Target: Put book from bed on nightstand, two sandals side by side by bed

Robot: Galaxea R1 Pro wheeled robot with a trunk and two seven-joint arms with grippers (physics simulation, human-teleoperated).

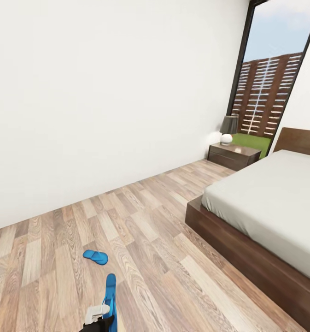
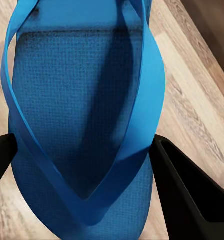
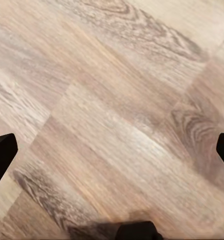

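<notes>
Matt textured sandal (image 2: 82,115), wood-plank floor (image 3: 112,100), glossy nightstand (image 1: 233,155)

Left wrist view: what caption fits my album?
Blue sandal held between the left gripper's dark fingers above wood floor.

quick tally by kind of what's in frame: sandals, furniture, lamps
Sandals: 2, one held in the left gripper (sandal), one on the floor
Beds: 1
Nightstands: 1
Lamps: 1
Total: 5
</notes>
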